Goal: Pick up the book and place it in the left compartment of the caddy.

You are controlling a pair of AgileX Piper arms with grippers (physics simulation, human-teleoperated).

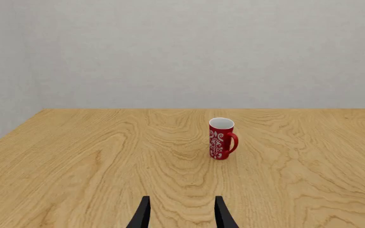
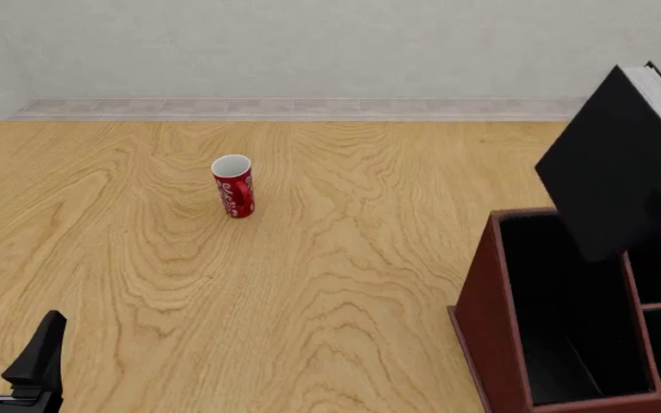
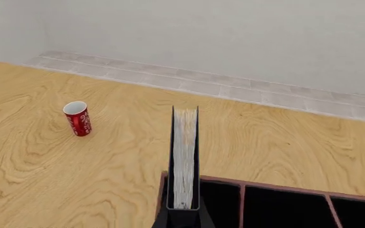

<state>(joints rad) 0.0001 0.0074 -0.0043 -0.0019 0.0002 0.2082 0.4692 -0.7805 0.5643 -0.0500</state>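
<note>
Black covers, white page edge: the book is up in the air, tilted, over the caddy at the tabletop's near right corner. In the right wrist view the right gripper is clamped on the book's lower end, page edge facing the camera. The book's low corner hangs just above the left compartment, the long slot along the caddy's left wall.

To do this bit well I'd stand the book more upright and keep its flat side parallel to that wall before lowering, since the slot looks narrow and a tilted cover could catch on the rim or the divider.

Room's no issue: the red mug is well apart toward the far left, and the left gripper sits with fingers spread and empty at the near left edge.
</note>
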